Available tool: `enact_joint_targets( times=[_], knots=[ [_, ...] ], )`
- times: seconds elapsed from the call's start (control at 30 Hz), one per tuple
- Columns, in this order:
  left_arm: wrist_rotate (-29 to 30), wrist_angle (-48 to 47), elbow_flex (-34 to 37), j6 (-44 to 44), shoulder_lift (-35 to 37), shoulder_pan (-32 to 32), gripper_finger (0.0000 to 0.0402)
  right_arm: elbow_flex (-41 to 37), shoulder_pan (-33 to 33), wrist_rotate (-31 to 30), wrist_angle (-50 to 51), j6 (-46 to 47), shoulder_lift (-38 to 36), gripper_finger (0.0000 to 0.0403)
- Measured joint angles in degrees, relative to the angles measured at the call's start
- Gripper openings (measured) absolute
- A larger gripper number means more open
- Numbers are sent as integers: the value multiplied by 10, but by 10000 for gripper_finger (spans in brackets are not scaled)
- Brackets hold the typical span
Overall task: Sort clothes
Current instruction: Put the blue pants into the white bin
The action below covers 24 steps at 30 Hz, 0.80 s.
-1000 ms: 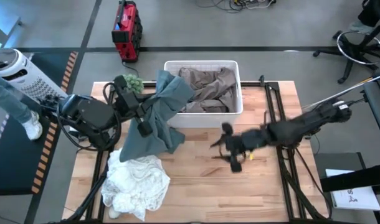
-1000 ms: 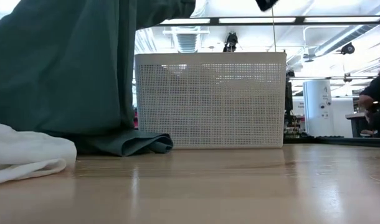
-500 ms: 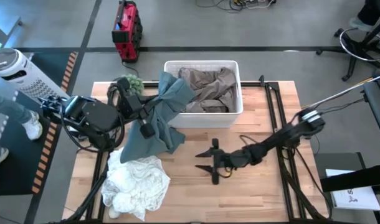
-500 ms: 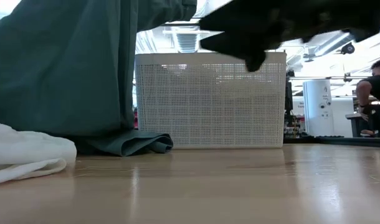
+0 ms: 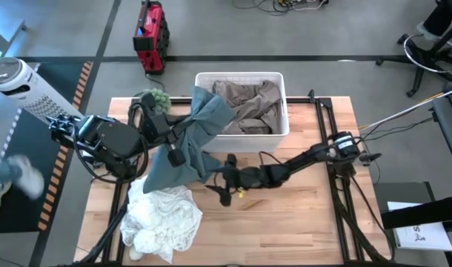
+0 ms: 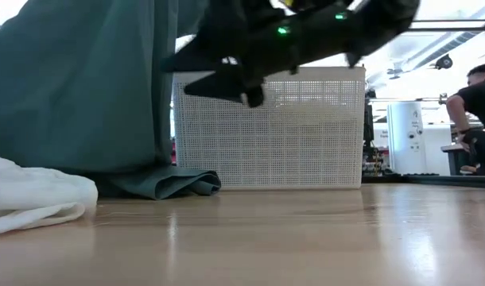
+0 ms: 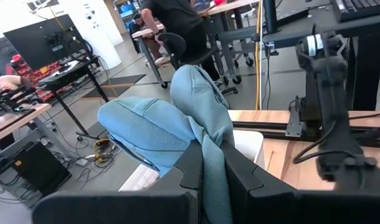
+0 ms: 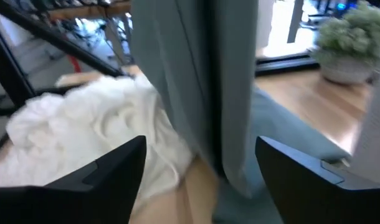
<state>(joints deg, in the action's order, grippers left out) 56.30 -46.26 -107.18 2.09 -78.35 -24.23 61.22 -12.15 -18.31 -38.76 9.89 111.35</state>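
Observation:
My left gripper (image 5: 173,153) is shut on the grey-green piece (image 5: 189,141), raised beside the white bin's (image 5: 284,111) left front corner. The piece's top leans over the bin's rim and its lower end (image 6: 171,183) lies on the table. My right gripper (image 5: 224,182) is open and empty, just right of the hanging cloth; in its wrist view the cloth (image 8: 202,81) hangs ahead between its fingers. The white lacy piece (image 5: 161,216) lies heaped at the front left. A tan and dark grey piece (image 5: 248,104) lies in the bin. The plaid shirt is out of view. My left gripper pinches a bunched fold of the grey-green piece (image 7: 210,163) between its two fingers, several layers together. The fingers come about level from the table's left. The cloth bulges up past the fingers and hangs slack below them, its lower end on the table.
The small green plant (image 5: 156,97) stands at the table's far left, behind my left arm. The bin (image 6: 266,127) stands at the far middle. Bare wood (image 5: 285,222) lies at the front middle and right. A person (image 6: 477,103) sits in the room beyond.
My right gripper has swept from the table's right of centre toward its left edge and come lower, up to the hanging grey-green piece, staying open. My left gripper and the cloth have kept still.

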Motion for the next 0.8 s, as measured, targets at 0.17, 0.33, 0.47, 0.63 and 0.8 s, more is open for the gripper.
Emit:
enact_joint_targets(
  times=[0.17, 0.33, 0.47, 0.63, 0.8],
  knots=[
    [0, 5, 0, 4, 0, 0, 11, 69, 25, 57, 1, -11, 50, 307],
    [0, 5, 0, 4, 1, 0, 11, 153, 31, 78, 11, -28, 114, 306],
    [0, 4, 0, 4, 1, -1, 11, 219, 34, 57, 53, -27, 156, 282],
    [0, 4, 1, 7, 3, -10, 11, 262, 35, -18, 118, -65, 175, 162],
    [0, 20, 1, 25, 17, -26, 11, 262, 31, -35, 141, -126, 166, 16]
  ],
)
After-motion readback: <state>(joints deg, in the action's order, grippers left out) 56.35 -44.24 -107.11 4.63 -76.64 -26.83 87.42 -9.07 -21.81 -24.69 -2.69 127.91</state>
